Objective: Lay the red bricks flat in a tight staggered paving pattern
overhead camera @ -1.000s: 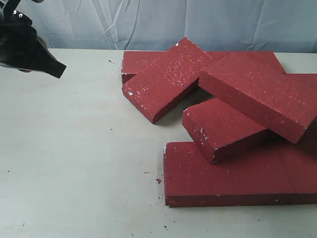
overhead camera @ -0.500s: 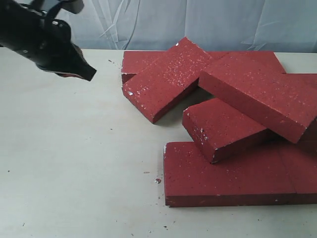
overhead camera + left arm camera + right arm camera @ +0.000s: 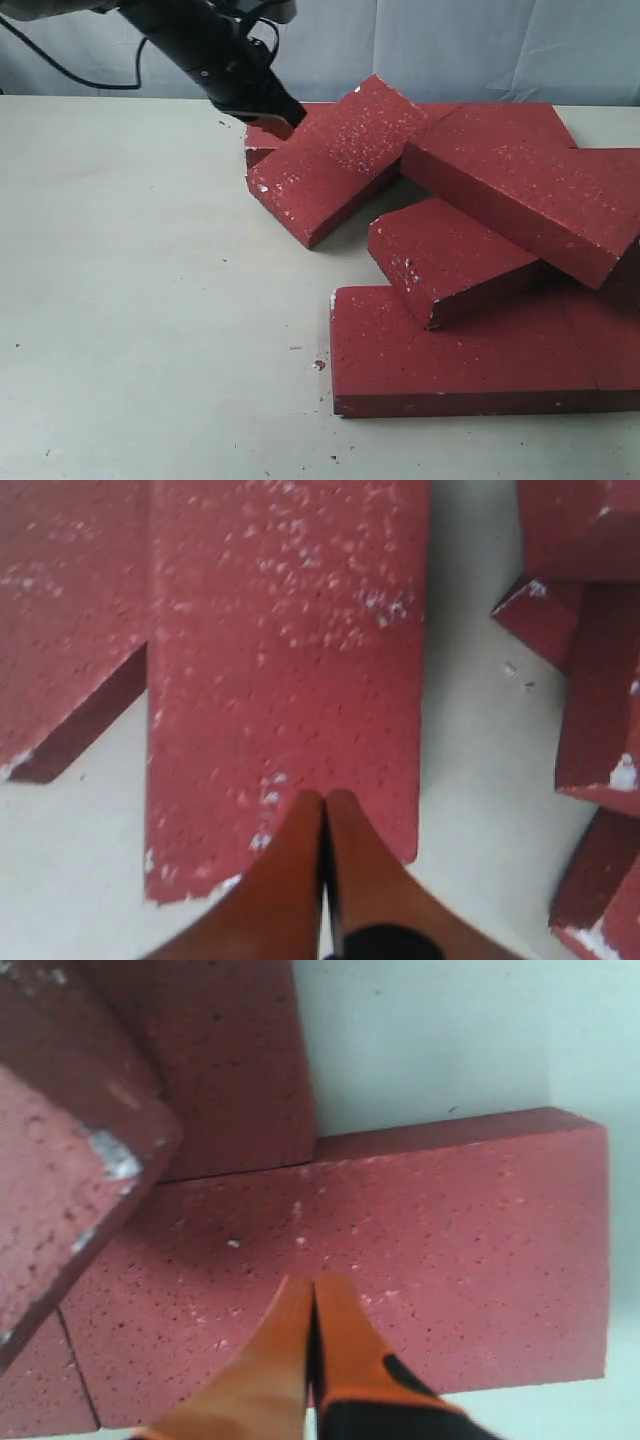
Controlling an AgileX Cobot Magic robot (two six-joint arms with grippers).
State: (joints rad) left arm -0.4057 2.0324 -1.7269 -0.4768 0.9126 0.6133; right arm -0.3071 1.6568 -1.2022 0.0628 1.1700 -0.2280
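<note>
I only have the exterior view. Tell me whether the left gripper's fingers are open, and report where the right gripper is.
Observer: The left wrist view shows the left gripper shut and holding nothing, tips over one end of a speckled brick.
Operator: Now the right one.
Observer: The right gripper is also shut and empty, over a flat brick.
Operator: Describe what is next to that brick.
Observer: A raised brick overhangs one end of it.

Pale table (image 3: 150,300), blue-grey backdrop (image 3: 450,50)

Glossy black arm (image 3: 205,50), thin black cable (image 3: 110,86), tapered orange tool fingers (image 3: 285,880), black bases
</note>
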